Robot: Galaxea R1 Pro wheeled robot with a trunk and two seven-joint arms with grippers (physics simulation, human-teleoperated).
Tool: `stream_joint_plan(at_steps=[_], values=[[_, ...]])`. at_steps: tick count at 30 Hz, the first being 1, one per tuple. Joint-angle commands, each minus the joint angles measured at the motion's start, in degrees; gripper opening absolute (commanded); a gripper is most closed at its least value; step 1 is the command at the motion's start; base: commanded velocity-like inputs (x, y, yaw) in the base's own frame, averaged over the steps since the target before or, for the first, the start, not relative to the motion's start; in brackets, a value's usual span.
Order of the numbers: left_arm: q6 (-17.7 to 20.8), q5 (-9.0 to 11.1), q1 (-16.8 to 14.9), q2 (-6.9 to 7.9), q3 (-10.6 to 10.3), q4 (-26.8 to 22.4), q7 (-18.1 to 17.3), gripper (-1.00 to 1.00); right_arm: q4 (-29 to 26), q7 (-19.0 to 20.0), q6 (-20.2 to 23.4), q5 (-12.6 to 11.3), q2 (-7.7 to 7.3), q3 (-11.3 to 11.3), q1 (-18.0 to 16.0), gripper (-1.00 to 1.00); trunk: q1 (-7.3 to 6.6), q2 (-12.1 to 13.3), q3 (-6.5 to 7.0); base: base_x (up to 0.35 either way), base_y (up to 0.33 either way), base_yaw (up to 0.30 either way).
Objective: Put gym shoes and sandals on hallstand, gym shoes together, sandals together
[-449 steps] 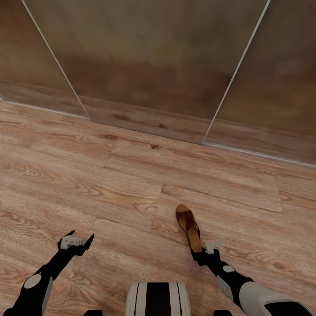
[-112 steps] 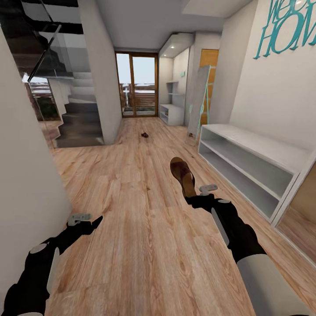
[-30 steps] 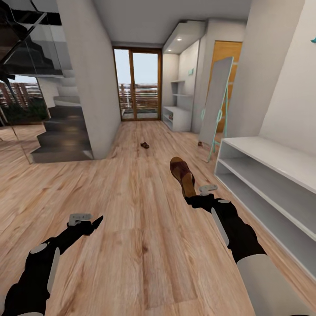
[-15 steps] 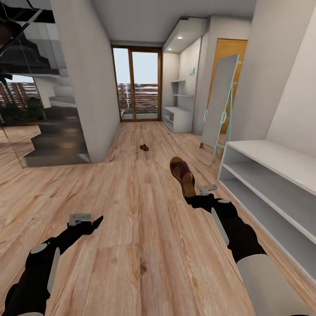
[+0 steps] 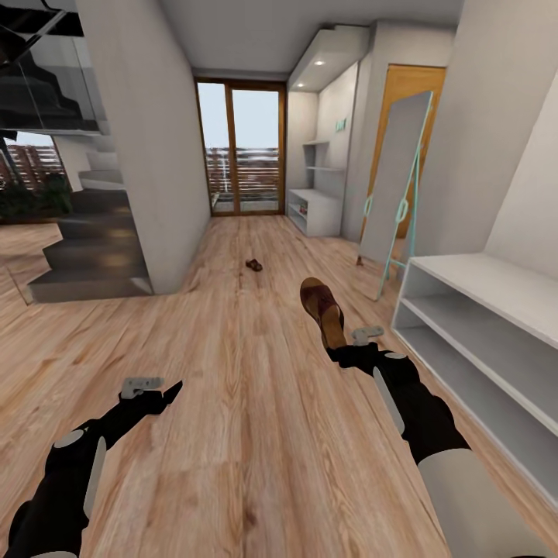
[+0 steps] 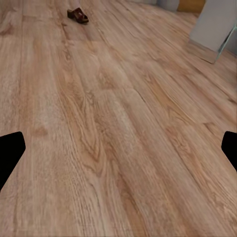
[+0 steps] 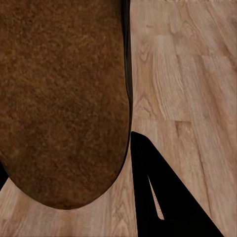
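Nearest the robot, at 7 o'clock, the left gripper (image 5: 151,387) hangs over the corridor floor (image 5: 256,434) with jaws spread and nothing between them, while at 1 o'clock the right gripper (image 5: 350,346) is clamped on the heel end of a brown sandal (image 5: 322,308), carried clear of the planks with its toe pointing away. At 3 o'clock the light-grey shoe rack (image 5: 496,341) stands against the wall, both long shelves and flat top bare. Farther down at 12 o'clock, the second sandal (image 5: 253,265) lies on the floor, with a leaning mirror (image 5: 397,178) near the rack's far end.

Wood-plank corridor floor (image 5: 256,434) (one brown sandal (image 5: 253,265) lying far ahead)
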Motion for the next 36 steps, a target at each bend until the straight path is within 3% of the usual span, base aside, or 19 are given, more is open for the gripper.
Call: stream_joint_plan(at_steps=[1,36], values=[[0.3,-0.4,0.0,-0.03,0.1,-0.1,-0.4,1.00,-0.1,-0.1,0.3,-0.3,-0.05,0.1,0.0,-1.00,0.02,0.0,-0.06,0.348,0.000,0.000],[0.3,-0.4,0.0,-0.04,0.1,0.0,-0.4,1.00,-0.1,-0.1,0.3,-0.3,-0.05,0.2,0.0,-1.00,0.02,0.0,-0.06,0.348,0.038,0.000]])
